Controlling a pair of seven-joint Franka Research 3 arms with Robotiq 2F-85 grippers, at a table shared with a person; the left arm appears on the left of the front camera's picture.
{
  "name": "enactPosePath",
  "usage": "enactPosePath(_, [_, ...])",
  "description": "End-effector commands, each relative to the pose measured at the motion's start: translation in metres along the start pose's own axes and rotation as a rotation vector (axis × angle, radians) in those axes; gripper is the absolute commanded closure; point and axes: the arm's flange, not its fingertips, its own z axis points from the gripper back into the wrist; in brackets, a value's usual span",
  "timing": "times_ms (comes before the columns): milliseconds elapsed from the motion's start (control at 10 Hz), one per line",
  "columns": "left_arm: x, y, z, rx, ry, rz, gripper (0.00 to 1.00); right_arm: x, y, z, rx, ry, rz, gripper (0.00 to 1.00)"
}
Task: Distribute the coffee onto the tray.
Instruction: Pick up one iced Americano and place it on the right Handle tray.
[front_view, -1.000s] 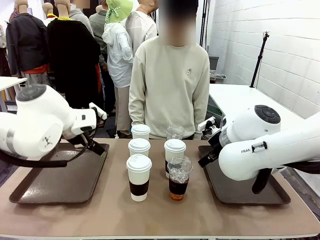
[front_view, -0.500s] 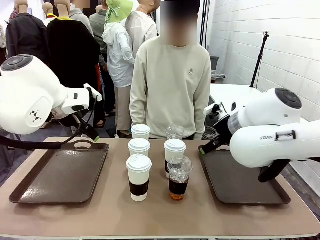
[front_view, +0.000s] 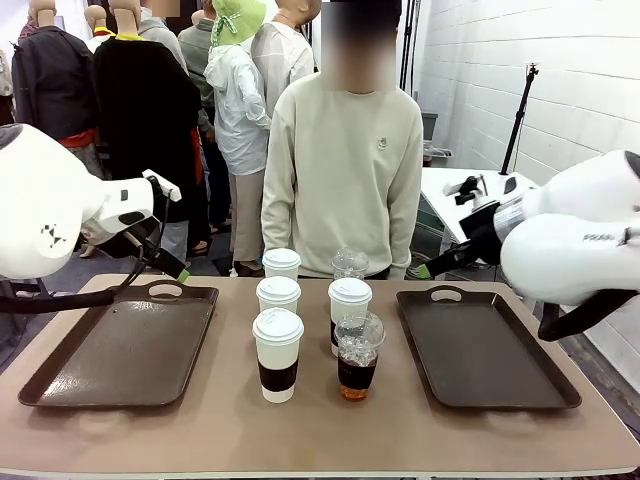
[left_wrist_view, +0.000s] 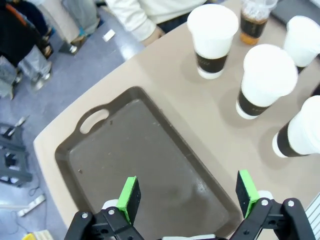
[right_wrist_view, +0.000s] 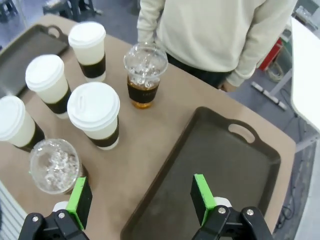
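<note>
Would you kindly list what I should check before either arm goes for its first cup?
1. Open left gripper: ok.
2. Open right gripper: ok.
3. Room on left tray and right tray: ok, both bare.
4. Four paper cups and two iced coffees upright, lidded, between the trays: ok.
5. The person's hands clear of the cups: ok.
6. How full the paper cups are: cannot tell.
</note>
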Motion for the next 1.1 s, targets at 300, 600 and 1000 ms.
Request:
enactPosePath(300, [-0.049,0.023,-0.001,-0.188,-0.146,0.108,0.0,-0.077,-0.028,-0.006,0.233,-0.089,-0.099,0.0])
enactPosePath(600, [-0.063,0.029,-0.005,-0.187,-0.202,0.123,0.0,-0.086,-0.038,-0.006,0.287,-0.129,-0.152,0.0])
enactPosePath(1000, [-0.072,0.029,-0.014,-0.242,-0.262,0.182,0.0,-0.079,-0.041,-0.006,0.321,-0.149,-0.18,0.0])
